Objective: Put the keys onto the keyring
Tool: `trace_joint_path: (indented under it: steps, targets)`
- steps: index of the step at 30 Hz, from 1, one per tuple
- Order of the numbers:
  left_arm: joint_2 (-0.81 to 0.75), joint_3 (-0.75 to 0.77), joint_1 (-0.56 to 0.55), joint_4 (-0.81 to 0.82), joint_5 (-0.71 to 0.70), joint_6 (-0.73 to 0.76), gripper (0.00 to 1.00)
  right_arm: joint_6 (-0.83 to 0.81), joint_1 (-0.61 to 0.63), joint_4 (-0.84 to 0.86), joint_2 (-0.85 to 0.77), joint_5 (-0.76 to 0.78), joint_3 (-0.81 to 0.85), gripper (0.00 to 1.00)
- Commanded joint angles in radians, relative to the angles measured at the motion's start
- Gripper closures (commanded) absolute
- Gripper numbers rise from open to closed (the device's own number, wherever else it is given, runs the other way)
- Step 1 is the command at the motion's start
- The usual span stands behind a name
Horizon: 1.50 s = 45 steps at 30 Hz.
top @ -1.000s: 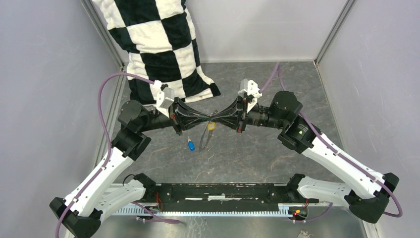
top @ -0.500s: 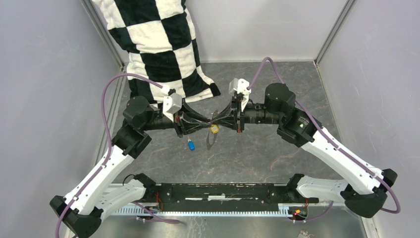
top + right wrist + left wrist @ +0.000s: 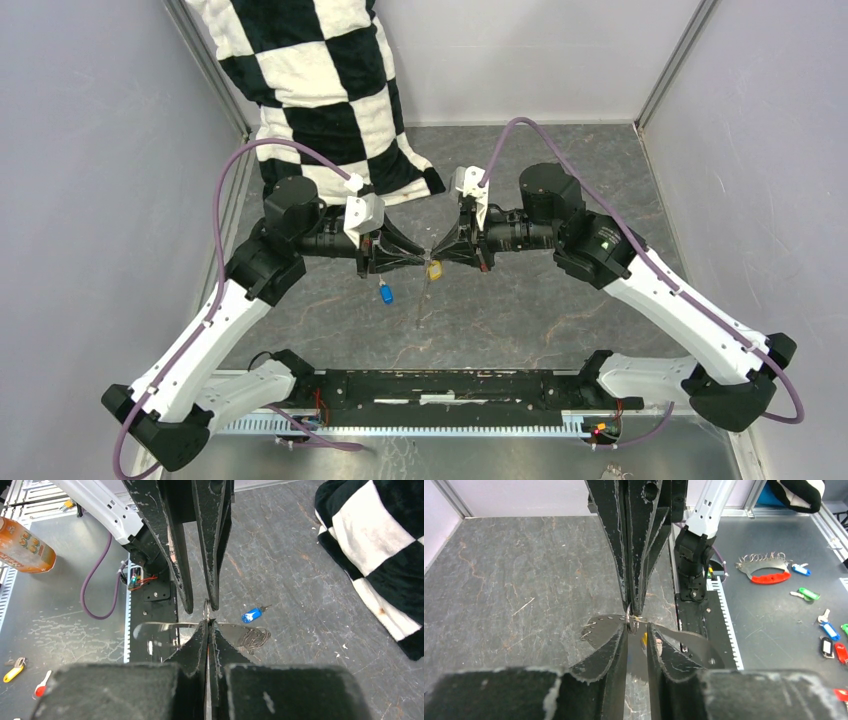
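The right end effector [image 3: 209,626] is pinched fully together on the thin silver-grey wire keyring [image 3: 206,608], which droops below its tips. Facing it tip to tip, the left end effector [image 3: 637,629] stands narrowly parted, gripping nothing visible. The small yellow-headed key [image 3: 434,269] hangs just beneath the tips; the small blue-headed key [image 3: 386,292] lies on the bench [image 3: 520,320] under the left one. The floppy wire could twist or slip from so slight a pinch, shedding the yellow key.
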Motion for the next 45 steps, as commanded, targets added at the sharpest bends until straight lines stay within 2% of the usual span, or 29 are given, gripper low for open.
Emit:
trace_joint_path:
  steps: [1,4,12,21,25,31,35,38,43,45]
  targets:
    - [0.005,0.048,-0.003,-0.07,0.036,0.096,0.78,-0.031,-0.001,-0.008,0.004,-0.018,0.074,0.99]
    - [0.011,0.044,-0.002,-0.068,0.041,0.097,0.82,-0.031,0.0,-0.016,0.014,-0.034,0.081,0.99]
    - [0.03,0.047,-0.002,-0.052,0.054,0.079,0.77,-0.058,0.026,-0.072,0.056,-0.037,0.121,0.99]
    - [0.032,0.072,-0.002,-0.133,0.039,0.166,0.79,-0.098,0.054,-0.147,0.089,0.008,0.169,0.99]
    - [0.034,0.08,-0.004,-0.166,0.049,0.2,0.83,-0.117,0.071,-0.189,0.109,0.035,0.202,0.99]
    - [0.032,0.091,-0.005,-0.239,0.071,0.283,0.98,-0.129,0.085,-0.215,0.118,0.061,0.221,0.99]
    - [0.028,0.088,-0.004,-0.28,0.085,0.332,0.98,-0.124,0.086,-0.214,0.111,0.097,0.228,0.99]
    - [0.023,0.077,-0.004,-0.256,0.09,0.294,0.98,-0.095,0.085,-0.166,0.079,0.137,0.209,0.85]
    - [-0.001,0.027,-0.003,-0.03,0.044,0.013,0.98,-0.028,0.073,0.017,-0.07,0.212,0.062,0.59]
    - [-0.017,-0.004,-0.003,0.094,0.025,-0.099,0.98,0.006,0.065,0.098,-0.134,0.207,-0.018,0.52]
